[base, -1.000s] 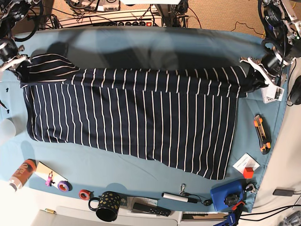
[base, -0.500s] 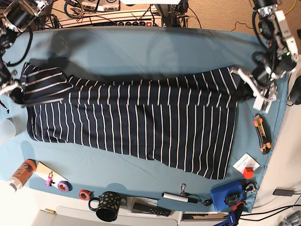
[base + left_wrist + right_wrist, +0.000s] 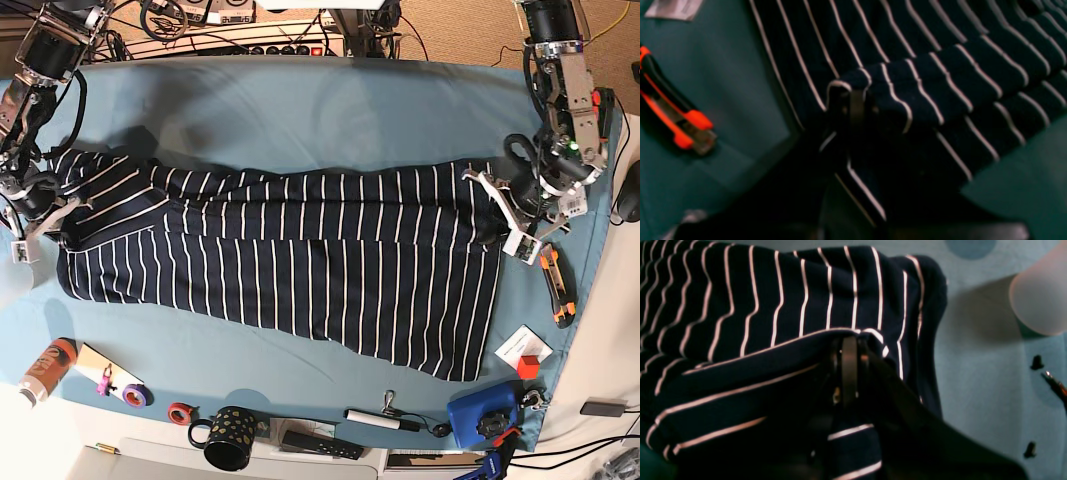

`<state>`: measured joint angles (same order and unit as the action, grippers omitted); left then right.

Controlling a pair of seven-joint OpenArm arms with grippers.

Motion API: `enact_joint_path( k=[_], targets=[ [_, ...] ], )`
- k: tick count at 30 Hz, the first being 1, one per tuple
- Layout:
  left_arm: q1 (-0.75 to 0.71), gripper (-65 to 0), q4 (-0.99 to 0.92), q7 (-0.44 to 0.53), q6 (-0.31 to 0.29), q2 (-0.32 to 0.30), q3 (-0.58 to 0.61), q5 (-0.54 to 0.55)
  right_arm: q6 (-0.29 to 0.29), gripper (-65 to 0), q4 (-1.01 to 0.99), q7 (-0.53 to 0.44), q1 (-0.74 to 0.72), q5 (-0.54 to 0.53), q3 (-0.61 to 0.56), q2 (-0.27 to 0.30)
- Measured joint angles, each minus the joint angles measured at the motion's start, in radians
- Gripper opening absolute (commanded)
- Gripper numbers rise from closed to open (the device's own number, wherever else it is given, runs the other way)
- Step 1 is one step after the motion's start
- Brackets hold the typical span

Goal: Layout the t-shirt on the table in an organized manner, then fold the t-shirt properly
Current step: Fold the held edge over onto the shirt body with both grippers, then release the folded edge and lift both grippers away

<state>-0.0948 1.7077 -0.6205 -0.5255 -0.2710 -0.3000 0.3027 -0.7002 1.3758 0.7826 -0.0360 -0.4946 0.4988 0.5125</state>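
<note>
base view, both end effectors clamped on t-shirt (image 3: 300,260), top fold drawn lower down table (image 3: 300,110) than before

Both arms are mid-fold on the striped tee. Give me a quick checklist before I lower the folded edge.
1. Left gripper shut on the t-shirt: ok, fabric is pinched between its jaws.
2. Right gripper shut on the shirt's other end: ok.
3. Folded edge level between the two grips: ok, roughly straight in the base view.
4. Lower layer flat on the table: ok, though its near hem runs slanted.
5. Utility knife clear of the fabric: ok, though it lies close beside the left arm.
6. Sleeve tucked neatly at the right gripper: cannot tell, it looks bunched.
</note>
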Motion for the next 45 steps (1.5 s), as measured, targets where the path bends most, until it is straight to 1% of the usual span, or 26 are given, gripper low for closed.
enact_joint_path(
  k=[2, 3, 4, 8, 10, 14, 18, 20, 21, 23, 24, 25, 26, 31, 33, 35, 36, 37, 38, 41, 42, 45],
  targets=[
    [0.0, -65.0, -0.008, 0.031, 0.06, 0.0, 0.0, -0.005, 0.0, -65.0, 0.0, -0.026, 0.0, 0.024, -0.002, 0.0],
    [0.002, -65.0, -0.008, 0.045, 0.065, -0.002, -0.002, -0.004, 0.0, -65.0, 0.0, -0.036, 0.0, 0.029, -0.002, 0.0],
    [0.007, -65.0, -0.008, 0.046, 0.066, -0.001, -0.002, -0.004, 0.0, -65.0, 0.0, -0.051, 0.0, 0.039, -0.002, 0.0],
    [0.041, -65.0, -0.008, 0.044, 0.058, 0.0, 0.0, -0.003, 0.034, -65.0, 0.0, -0.085, 0.0, 0.053, -0.003, 0.0],
    [0.049, -65.0, -0.008, 0.046, 0.058, -0.001, 0.0, -0.003, 0.041, -65.0, 0.0, -0.088, 0.0, 0.083, -0.003, -0.002],
    [0.045, -65.0, -0.009, 0.037, 0.054, 0.0, 0.0, -0.004, 0.045, -65.0, 0.0, -0.092, 0.0, 0.117, -0.003, -0.035],
    [0.046, -65.0, -0.035, 0.039, 0.054, 0.0, 0.0, -0.002, 0.045, -65.0, 0.0, -0.092, 0.0, 0.118, -0.003, -0.073],
    [0.045, -65.0, -0.052, 0.038, 0.054, 0.0, 0.0, -0.003, 0.045, -65.0, 0.0, -0.091, 0.0, 0.124, -0.003, -0.081],
    [0.045, -59.6, -0.055, 0.037, 0.054, 0.0, 0.0, -0.003, 0.045, -65.0, 0.0, -0.088, 0.0, 0.124, -0.003, -0.081],
    [0.045, -45.2, -0.055, 0.039, 0.055, -0.001, 0.0, -0.002, 0.045, -53.9, 0.0, -0.089, 0.0, 0.124, -0.002, -0.077],
    [0.045, -39.5, -0.055, 0.039, 0.06, -0.001, 0.0, 0.0, 0.045, -48.7, 0.0, -0.092, 0.0, 0.124, -0.002, -0.072],
    [0.045, -35.7, -0.055, 0.043, 0.059, -0.001, 0.0, -0.001, 0.045, -45.2, 0.0, -0.091, 0.0, 0.124, -0.002, -0.069],
    [0.045, -34.1, -0.055, 0.048, 0.059, 0.0, 0.0, 0.0, 0.045, -43.9, 0.0, -0.091, -0.003, 0.124, -0.002, -0.065],
    [0.052, -34.1, -0.055, 0.061, 0.059, 0.0, 0.0, 0.0, 0.045, -43.9, 0.0, -0.088, -0.032, 0.106, -0.002, -0.044],
    [0.06, -34.1, -0.049, 0.047, 0.059, -0.001, 0.0, 0.005, 0.047, -43.9, 0.003, -0.051, -0.047, 0.068, 0.003, -0.033],
    [0.061, -34.1, -0.017, 0.002, 0.063, -0.001, -0.003, 0.05, 0.036, -43.9, 0.027, -0.019, -0.053, 0.01, 0.024, -0.034],
    [0.06, -34.1, 0.006, -0.031, 0.062, -0.001, -0.008, 0.089, 0.007, -43.9, 0.047, -0.007, -0.052, -0.028, 0.039, -0.034],
    [0.06, -34.1, 0.035, -0.071, 0.058, 0.0, -0.018, 0.124, -0.003, -43.9, 0.073, 0.012, -0.052, -0.072, 0.057, -0.034],
    [0.06, -34.1, 0.071, -0.123, 0.058, 0.0, -0.032, 0.162, 0.0, -43.9, 0.1, 0.035, -0.053, -0.111, 0.079, -0.035],
    [0.056, -34.1, 0.206, -0.302, 0.06, -0.001, -0.118, 0.257, 0.0, -43.9, 0.176, 0.166, -0.058, -0.198, 0.172, -0.033],
    [0.048, -34.1, 0.249, -0.324, 0.057, -0.001, -0.158, 0.276, 0.0, -43.9, 0.193, 0.214, -0.058, -0.234, 0.21, -0.034],
    [-0.025, -34.1, 0.329, -0.314, 0.039, -0.002, -0.298, 0.317, 0.0, -43.9, 0.213, 0.364, -0.058, -0.32, 0.338, -0.034]
  ],
)
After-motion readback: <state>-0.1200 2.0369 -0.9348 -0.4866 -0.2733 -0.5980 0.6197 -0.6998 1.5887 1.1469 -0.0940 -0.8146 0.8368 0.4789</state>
